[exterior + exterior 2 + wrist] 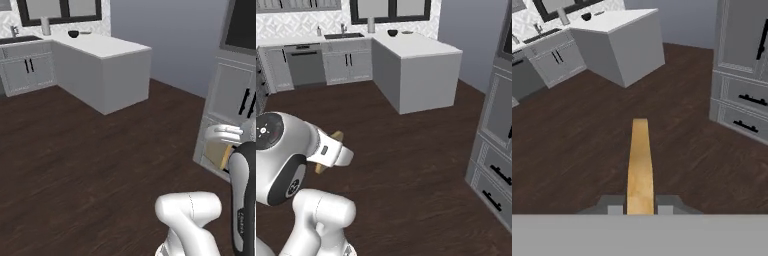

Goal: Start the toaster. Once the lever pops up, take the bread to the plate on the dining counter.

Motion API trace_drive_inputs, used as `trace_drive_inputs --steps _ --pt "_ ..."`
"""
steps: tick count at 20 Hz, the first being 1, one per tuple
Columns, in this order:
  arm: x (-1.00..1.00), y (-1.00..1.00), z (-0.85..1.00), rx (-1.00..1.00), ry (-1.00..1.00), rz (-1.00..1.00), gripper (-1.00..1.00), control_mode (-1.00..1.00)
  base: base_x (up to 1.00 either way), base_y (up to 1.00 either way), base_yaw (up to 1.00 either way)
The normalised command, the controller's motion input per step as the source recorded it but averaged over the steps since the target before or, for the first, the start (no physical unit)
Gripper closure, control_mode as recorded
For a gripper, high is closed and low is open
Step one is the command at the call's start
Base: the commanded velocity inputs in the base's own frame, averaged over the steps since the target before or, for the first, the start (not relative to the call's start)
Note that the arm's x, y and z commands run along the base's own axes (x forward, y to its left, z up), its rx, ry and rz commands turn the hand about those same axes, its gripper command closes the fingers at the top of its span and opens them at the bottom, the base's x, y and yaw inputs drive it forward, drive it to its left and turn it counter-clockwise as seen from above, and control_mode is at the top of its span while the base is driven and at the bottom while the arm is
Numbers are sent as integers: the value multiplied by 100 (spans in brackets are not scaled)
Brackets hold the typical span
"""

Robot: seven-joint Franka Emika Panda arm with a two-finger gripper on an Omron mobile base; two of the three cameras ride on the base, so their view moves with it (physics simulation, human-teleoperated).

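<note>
- The gripper was pinching the bread edge-on between its two fingertips, low on the slice, with most of it standing free beyond them.
- The bread hung above the dark wooden floor, well apart from the white bench at the far end of the room and nearer the grey cabinet drawers.
- Risk, as a judgement: with so little of the slice in the grip, a jolt from the driving base or a fast swing of the arm could have let it slip or pivot out and drop to the floor.
- A second risk: a wide turn close to the grey cabinet drawers might have knocked the free end against them.
- In the hand view the slice showed its thin edge, its long axis running straight out from the gripper along the hand's line, the free end pointing toward the white bench.
- Whether a plate stood on that bench could not be told.
</note>
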Motion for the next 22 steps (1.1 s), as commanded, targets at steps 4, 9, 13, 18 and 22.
trace_drive_inputs --steps 4,9,13,18,22 --pt "0 0 0 0 0 0 100 100 100 9 -3" --pt "0 0 0 0 0 0 100 100 100 0 0" --pt "0 0 0 0 0 0 100 100 100 -3 0" --pt "0 0 0 0 0 0 100 100 100 -6 0" --pt "0 0 0 0 0 0 100 100 100 -11 0"
